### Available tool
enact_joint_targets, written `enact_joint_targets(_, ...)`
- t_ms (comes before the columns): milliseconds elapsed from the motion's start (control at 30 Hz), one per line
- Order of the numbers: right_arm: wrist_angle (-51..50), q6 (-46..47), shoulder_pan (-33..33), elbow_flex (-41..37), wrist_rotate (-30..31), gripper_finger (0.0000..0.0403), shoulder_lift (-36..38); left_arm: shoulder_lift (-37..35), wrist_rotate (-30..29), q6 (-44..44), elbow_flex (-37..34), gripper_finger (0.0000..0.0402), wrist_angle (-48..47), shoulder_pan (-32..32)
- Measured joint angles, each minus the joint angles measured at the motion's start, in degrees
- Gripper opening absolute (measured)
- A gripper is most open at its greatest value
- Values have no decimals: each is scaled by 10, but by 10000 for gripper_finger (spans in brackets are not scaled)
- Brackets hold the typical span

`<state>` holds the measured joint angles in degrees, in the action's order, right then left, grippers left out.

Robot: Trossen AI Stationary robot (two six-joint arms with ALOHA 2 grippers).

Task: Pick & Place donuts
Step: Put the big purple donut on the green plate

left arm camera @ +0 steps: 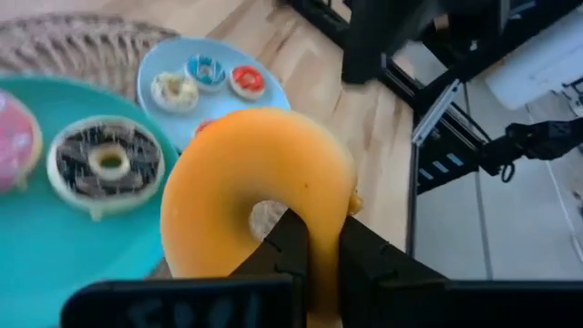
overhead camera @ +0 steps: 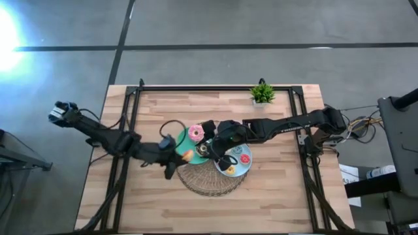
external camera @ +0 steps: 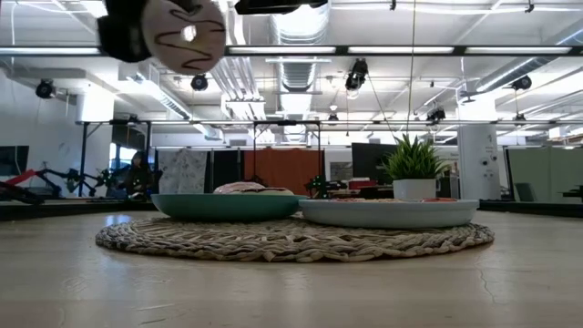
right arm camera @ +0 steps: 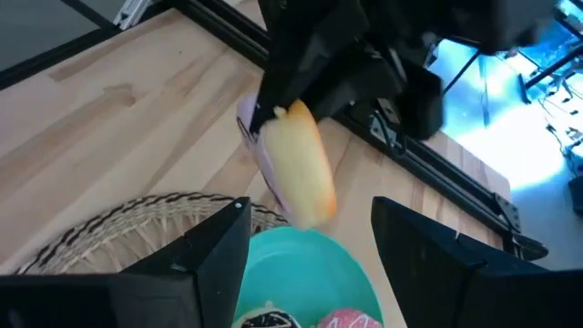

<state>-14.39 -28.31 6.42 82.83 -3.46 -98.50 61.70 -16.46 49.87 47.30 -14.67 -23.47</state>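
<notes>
left gripper (left arm camera: 314, 244) pinching large orange-tan ring donut (left arm camera: 246, 196) by its rim
below: round green plate (left arm camera: 36, 246) carries brown-frosted donut (left arm camera: 102, 166) and pink one (left arm camera: 14, 137); light-blue plate (left arm camera: 264, 105) has at least four coin-sized rings; woven mat (left arm camera: 82, 46) underneath.

Floor glare top-left; wrist views blurred.

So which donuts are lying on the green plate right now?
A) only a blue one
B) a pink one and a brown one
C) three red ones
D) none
B: the left wrist view shows the pink donut and the brown donut lying on the green plate.
</notes>
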Motion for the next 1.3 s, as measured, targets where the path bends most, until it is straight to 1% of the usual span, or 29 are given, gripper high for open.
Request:
enact_joint_targets(100,-3,1,2,0,0,221,0,13,20,-36,15,8,8,23)
enact_joint_targets(233,-10,1,4,0,0,221,0,34,53,-61,33,7,7,43)
enact_joint_targets(600,-28,-2,4,0,-2,222,0,101,90,-126,105,7,1,69)
enact_joint_targets(867,-47,-2,12,0,1,221,0,106,92,-133,115,7,-22,76)
enact_joint_targets(1067,-47,-24,18,0,2,222,0,104,89,-135,115,7,-18,85)
enact_joint_targets(1300,-47,-23,19,0,5,221,0,104,97,-135,115,7,-7,89)
